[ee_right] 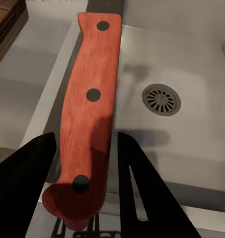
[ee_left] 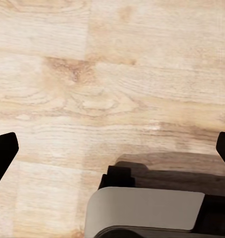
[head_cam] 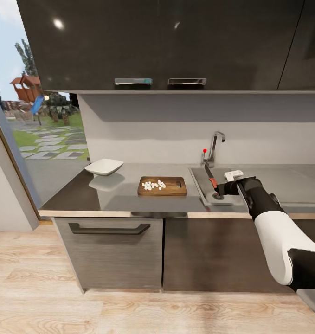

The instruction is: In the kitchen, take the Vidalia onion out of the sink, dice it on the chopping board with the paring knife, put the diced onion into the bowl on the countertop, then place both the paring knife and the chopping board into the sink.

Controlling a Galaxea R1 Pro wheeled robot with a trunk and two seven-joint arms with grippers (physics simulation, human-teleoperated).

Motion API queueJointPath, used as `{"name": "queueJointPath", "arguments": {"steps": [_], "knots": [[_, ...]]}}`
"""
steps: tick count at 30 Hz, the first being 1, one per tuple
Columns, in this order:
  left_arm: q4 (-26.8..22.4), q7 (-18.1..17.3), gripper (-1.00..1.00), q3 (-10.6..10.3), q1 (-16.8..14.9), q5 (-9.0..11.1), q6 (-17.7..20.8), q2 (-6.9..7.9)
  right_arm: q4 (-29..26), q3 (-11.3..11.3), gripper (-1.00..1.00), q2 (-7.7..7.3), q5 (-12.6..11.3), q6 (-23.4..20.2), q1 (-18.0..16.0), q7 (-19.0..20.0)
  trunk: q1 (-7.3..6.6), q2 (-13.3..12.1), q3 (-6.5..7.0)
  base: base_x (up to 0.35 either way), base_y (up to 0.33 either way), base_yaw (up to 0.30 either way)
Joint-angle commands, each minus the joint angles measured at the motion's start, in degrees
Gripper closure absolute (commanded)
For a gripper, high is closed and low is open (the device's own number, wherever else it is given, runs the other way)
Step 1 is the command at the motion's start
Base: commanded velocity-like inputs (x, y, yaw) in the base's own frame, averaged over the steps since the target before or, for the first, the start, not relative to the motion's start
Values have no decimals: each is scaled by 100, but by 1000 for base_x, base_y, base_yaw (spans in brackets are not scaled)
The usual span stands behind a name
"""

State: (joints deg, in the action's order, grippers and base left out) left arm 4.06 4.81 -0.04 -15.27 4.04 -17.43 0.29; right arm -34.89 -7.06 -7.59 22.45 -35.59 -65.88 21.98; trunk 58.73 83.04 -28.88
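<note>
The brown chopping board (head_cam: 162, 186) lies on the dark countertop (head_cam: 83, 197), with the diced Vidalia onion (head_cam: 154, 185) as a cluster of tiny white cubes on it. To its left stands the white bowl (head_cam: 104, 167). My right gripper (head_cam: 221, 188) (ee_right: 86, 186) is shut on the red handle of the paring knife (head_cam: 212, 181) (ee_right: 90, 114). It holds the knife over the left rim of the sink (head_cam: 201, 188) (ee_right: 191, 148), blade pointing toward the wall. My left gripper (ee_left: 112, 148) is open, hanging over the wood floor.
The chrome tap (head_cam: 215, 147) with its red knob rises behind the sink, whose drain (ee_right: 162, 99) lies beside the knife. A board corner (ee_right: 5, 20) lies beyond the basin's rim. Dark wall cabinets (head_cam: 157, 41) hang overhead. Glass doors (head_cam: 18, 139) stand left. My base (ee_left: 147, 208) is below the left gripper.
</note>
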Motion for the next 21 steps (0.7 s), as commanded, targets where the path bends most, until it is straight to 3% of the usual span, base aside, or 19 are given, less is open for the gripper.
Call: {"name": "queueJointPath", "arguments": {"steps": [1, 8, 21], "knots": [[25, -5, -100, -4, -11, 42, -42, -3, -8, -24, 100, 3, 62, -16, -3, 46, 0, 3, -6, 0, 0, 0], [25, 2, -100, -4, -11, 43, -33, -11, 8, -24, 100, 3, 64, -152, -3, 43, 0, 3, -6, 23, 0, 0], [25, 2, -100, -4, -11, 44, -32, -12, 109, -10, 100, 29, 49, -176, -3, -163, 0, 3, -6, 244, 0, 0]]}}
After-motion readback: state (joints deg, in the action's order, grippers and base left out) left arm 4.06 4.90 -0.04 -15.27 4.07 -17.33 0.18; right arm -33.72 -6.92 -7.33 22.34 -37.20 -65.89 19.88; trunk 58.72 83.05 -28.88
